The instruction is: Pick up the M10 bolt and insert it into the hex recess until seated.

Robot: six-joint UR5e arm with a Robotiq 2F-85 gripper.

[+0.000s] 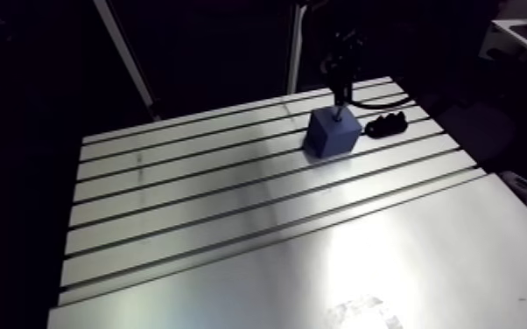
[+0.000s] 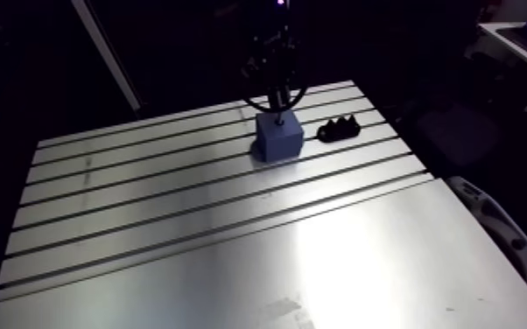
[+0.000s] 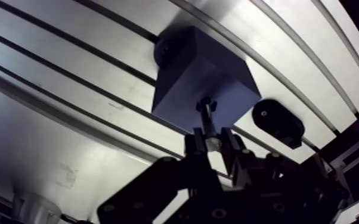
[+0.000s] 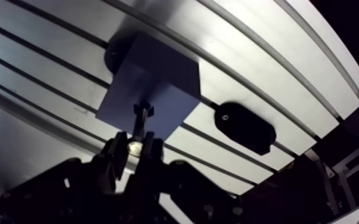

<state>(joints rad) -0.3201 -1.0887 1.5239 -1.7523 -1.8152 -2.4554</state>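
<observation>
On slotted table [image 1: 188, 254], far end: one blue block [image 1: 332, 133]; a black part [image 1: 387, 125] lay apart at its 3 o'clock. Gripper [image 3: 213, 142] was clamped on the upright M10 bolt [image 3: 206, 116], whose head met the block's top.

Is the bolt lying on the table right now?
No, the bolt is gripped in the tool, with its head over the blue block.
</observation>
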